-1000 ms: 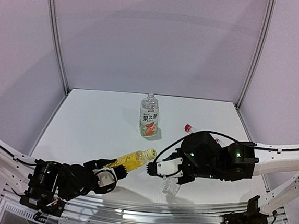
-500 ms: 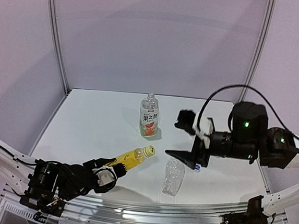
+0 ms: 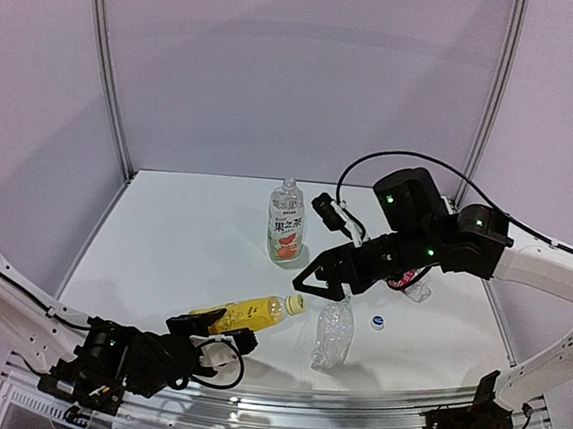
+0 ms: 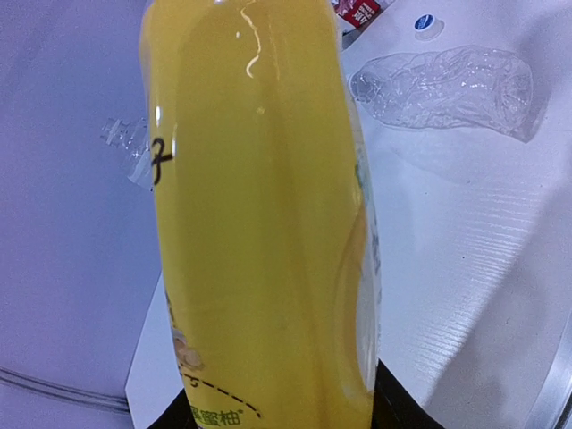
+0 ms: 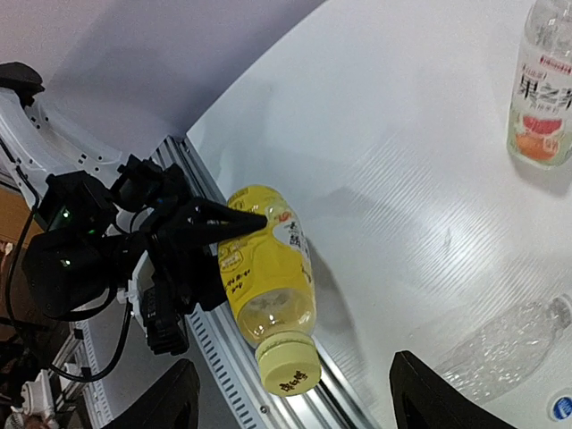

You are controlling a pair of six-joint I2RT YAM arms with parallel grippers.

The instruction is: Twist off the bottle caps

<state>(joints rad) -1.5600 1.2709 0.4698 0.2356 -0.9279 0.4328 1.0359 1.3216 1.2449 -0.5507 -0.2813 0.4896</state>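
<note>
Bottles, four: fruit-label bottle (image 3: 285, 224), yellow bottle (image 3: 243, 314), plain clear bottle (image 3: 333, 335), red-label bottle (image 3: 416, 288). Caps made out, two: yellow cap (image 3: 296, 303), blue-and-white cap (image 3: 378, 324).

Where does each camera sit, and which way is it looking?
Top external: high behind the arms, looking down on the table; both arms show.
Left wrist: on the left arm, looking along the yellow bottle in its jaws; only dark slivers show.
Right wrist: on the right arm, looking back at the left arm; own open jaws frame the bottom.
Shared: all three show the yellow bottle and a loose blue-and-white cap.
</note>
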